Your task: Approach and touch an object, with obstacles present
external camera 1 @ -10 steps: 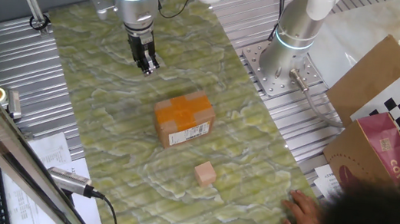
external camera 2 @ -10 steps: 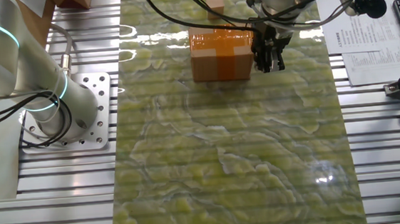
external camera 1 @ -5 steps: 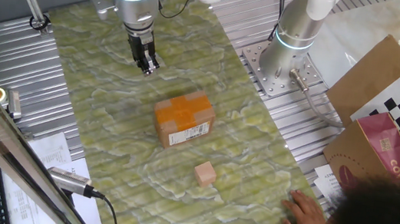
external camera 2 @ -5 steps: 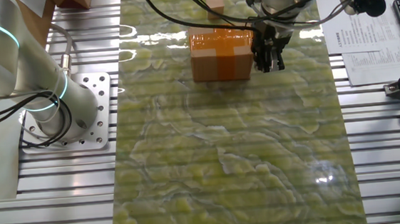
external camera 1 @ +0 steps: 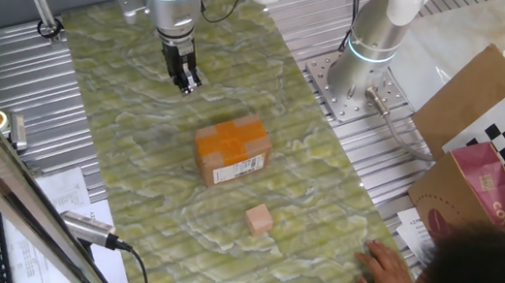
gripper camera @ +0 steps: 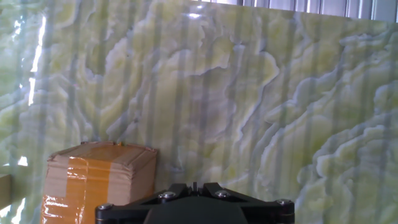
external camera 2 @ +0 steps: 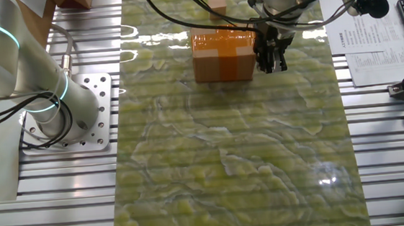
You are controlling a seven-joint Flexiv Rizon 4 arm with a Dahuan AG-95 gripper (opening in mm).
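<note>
The gripper (external camera 1: pixel 187 81) hangs above the green mat (external camera 1: pixel 133 155); its fingers look pressed together, empty. Right of it sits the box (external camera 1: pixel 231 150), orange-taped, white label on its side. Further right lies the cube (external camera 1: pixel 260 220), small, pale tan, plain-faced, apart from the box.

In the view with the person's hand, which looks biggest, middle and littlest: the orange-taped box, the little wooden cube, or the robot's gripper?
1. Cardboard box, clearly biggest.
2. Gripper.
3. Wooden cube, littlest by far.
</note>
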